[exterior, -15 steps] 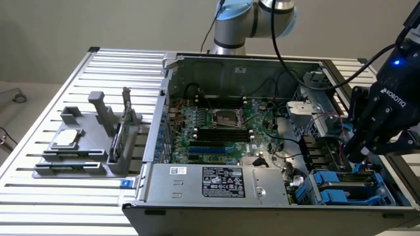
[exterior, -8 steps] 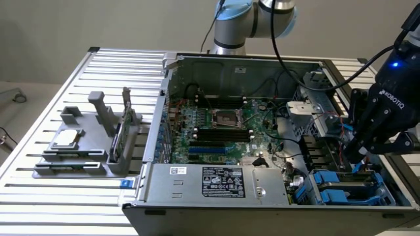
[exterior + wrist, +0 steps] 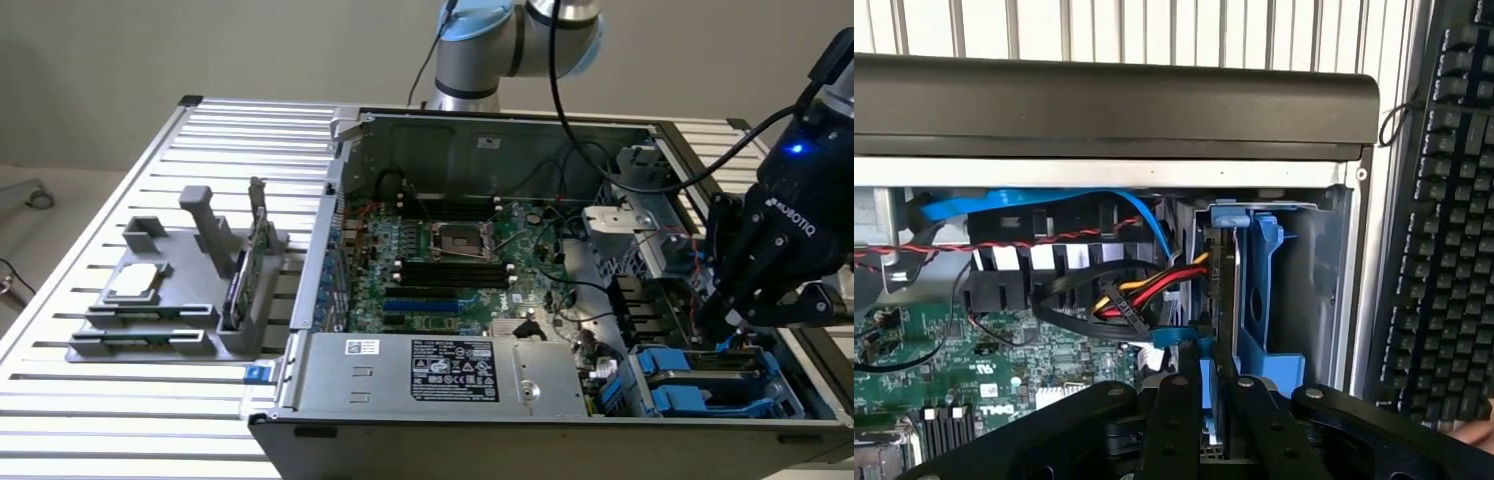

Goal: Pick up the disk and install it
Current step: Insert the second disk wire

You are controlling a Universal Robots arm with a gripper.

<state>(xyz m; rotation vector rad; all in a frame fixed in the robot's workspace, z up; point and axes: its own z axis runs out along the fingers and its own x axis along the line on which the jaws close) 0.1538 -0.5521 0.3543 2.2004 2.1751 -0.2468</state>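
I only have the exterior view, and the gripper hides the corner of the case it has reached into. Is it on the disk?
Observer: Yes. In the wrist view the gripper looks closed on the disk, which stands on edge.
Operator: Any cables close?
Observer: A red-and-yellow cable bundle runs right up beside the disk's edge.
Operator: What's beyond that side?
Observer: A black keyboard lies just outside the computer case.
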